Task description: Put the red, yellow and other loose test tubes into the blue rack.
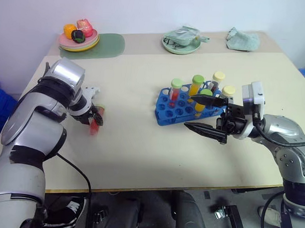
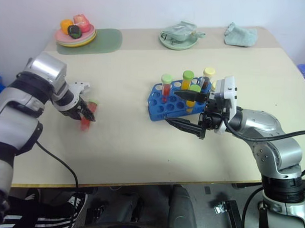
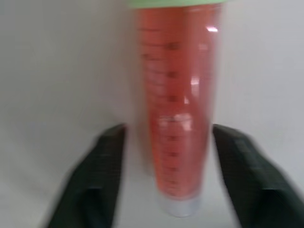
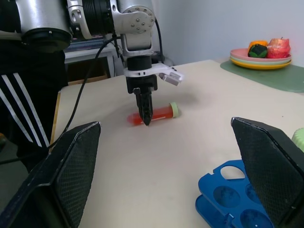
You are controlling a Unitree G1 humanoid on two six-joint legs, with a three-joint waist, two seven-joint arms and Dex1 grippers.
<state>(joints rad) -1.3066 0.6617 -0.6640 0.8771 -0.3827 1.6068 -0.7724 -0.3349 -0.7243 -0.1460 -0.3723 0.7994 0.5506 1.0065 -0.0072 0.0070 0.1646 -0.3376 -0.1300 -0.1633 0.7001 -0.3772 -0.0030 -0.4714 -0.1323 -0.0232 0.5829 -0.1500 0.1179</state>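
- A red test tube (image 4: 153,114) with a green cap lies flat on the pale tabletop (image 1: 131,143), well apart from the blue rack (image 1: 177,109), on the rack's left as the robot faces it.
- The left tool (image 4: 145,114) points steeply down over this tube, one black finger on each side. The wrist view shows a narrow gap at each side, so the fingers look nearly closed but not yet pinching – contact cannot be confirmed.
- The right tool (image 1: 207,115) is spread wide and level, right beside the rack's near edge, empty.
- The rack already holds several capped tubes standing upright; holes toward its left end are free.
- Risk, as a judgement: the tube is round and lies on a smooth surface, so uneven closing could roll or squirt it away.
- The fingers sit near the tube's lower end, away from the cap – a lift from there could let the heavier end droop or slip.
- The right tool's spread fingers crowd the rack, so a carried tube might strike them or the standing tubes.
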